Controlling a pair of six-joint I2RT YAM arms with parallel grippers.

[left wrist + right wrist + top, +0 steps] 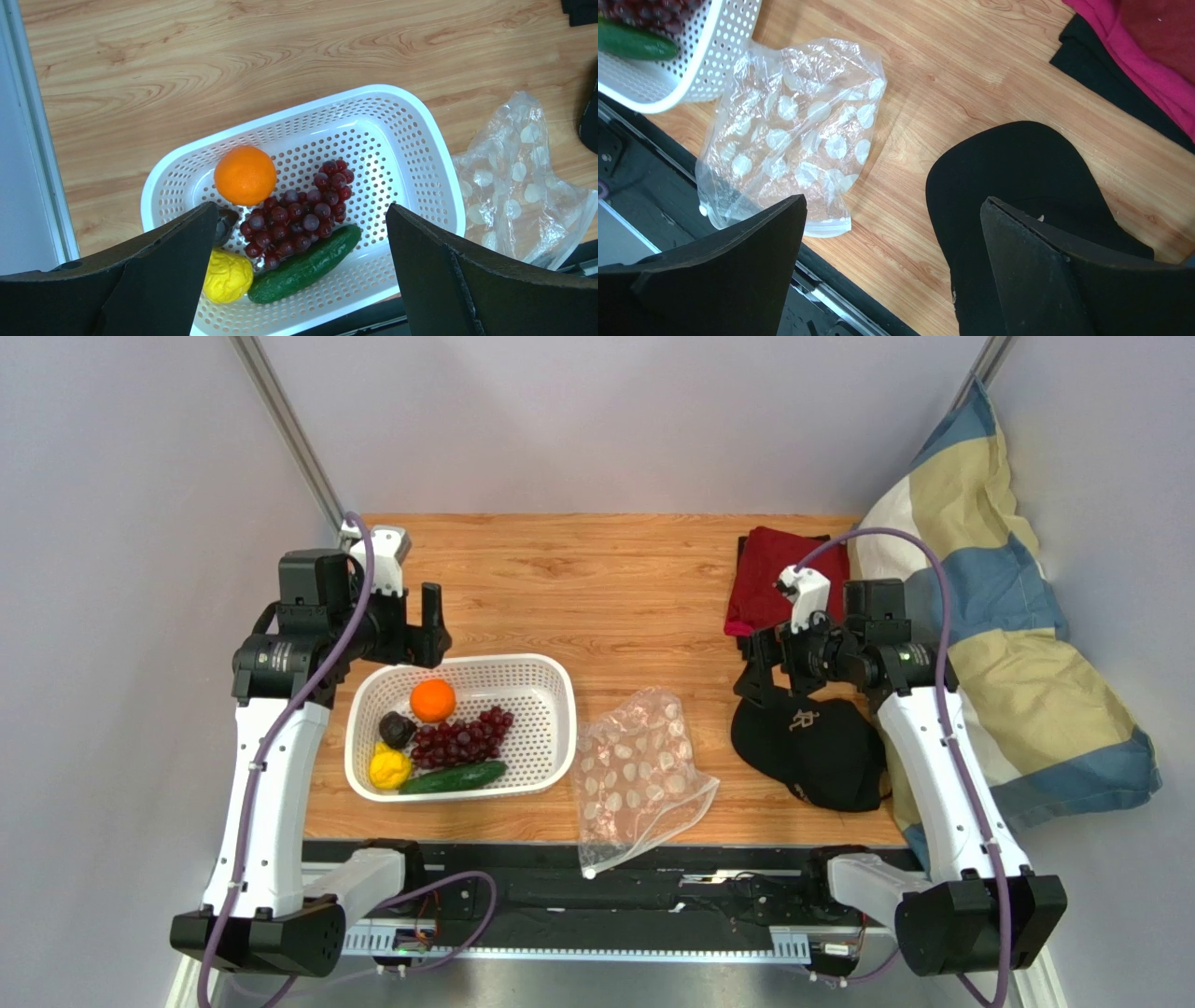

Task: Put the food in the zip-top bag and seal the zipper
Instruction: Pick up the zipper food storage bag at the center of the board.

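The food lies in a white perforated basket: an orange, a dark red grape bunch, a dark purple round fruit, a yellow lemon and a green cucumber. My left gripper hangs open above the basket's far left rim, holding nothing. Right of the basket, the dotted zip-top bag lies flat and crumpled. Its zipper runs along the near edge. My right gripper is open and empty over the bare wood between the bag and a black cap.
The black cap lies right of the bag. A red cloth is at the back right, and a striped pillow leans off the table's right side. A black rail borders the near edge.
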